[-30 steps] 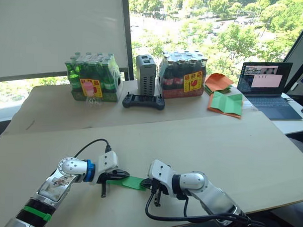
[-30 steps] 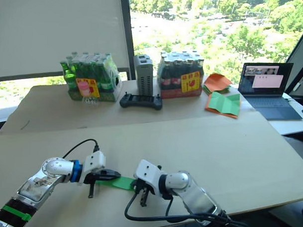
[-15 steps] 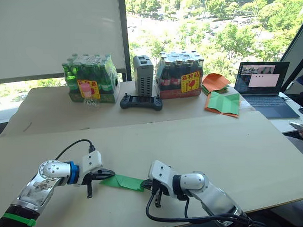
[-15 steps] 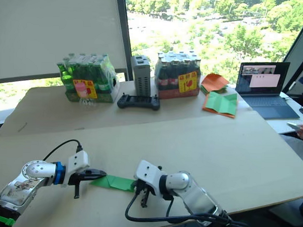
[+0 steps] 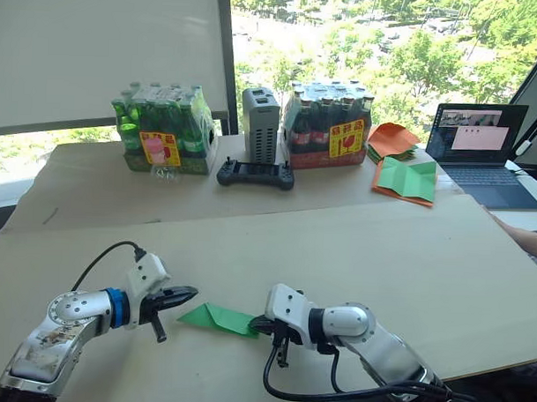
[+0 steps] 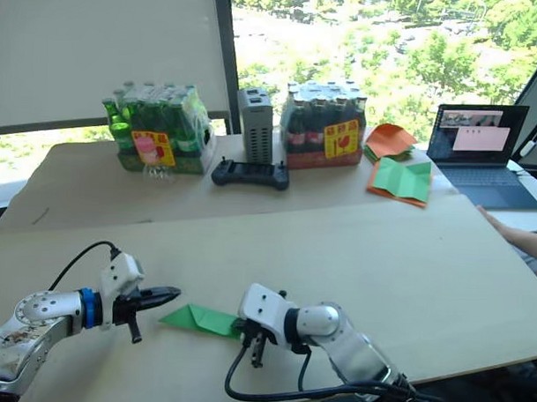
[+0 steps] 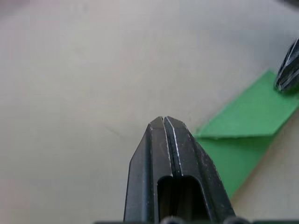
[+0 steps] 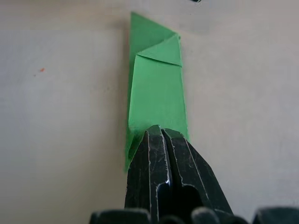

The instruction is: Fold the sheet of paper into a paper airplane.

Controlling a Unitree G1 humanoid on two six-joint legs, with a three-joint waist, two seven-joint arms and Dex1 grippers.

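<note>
Setting: office or lab room, upper floor. Evidence: large window (image 5: 362, 45) along the far wall, treetops seen from above; white roller blind (image 5: 106, 54) lowered at far left. Two pale benches (image 5: 408, 259), near and far. On the far bench: two shrink-wrapped packs of bottles (image 5: 163, 140), handheld controller (image 5: 254, 174), grey box unit (image 5: 261, 124), stacked orange and green papers (image 5: 402, 166); open laptop on a separate white table at far right.

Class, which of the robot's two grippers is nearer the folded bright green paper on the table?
Right. The right gripper is shut at one end of the folded bright green paper; the left gripper, shut, sits just off the opposite tip.
</note>
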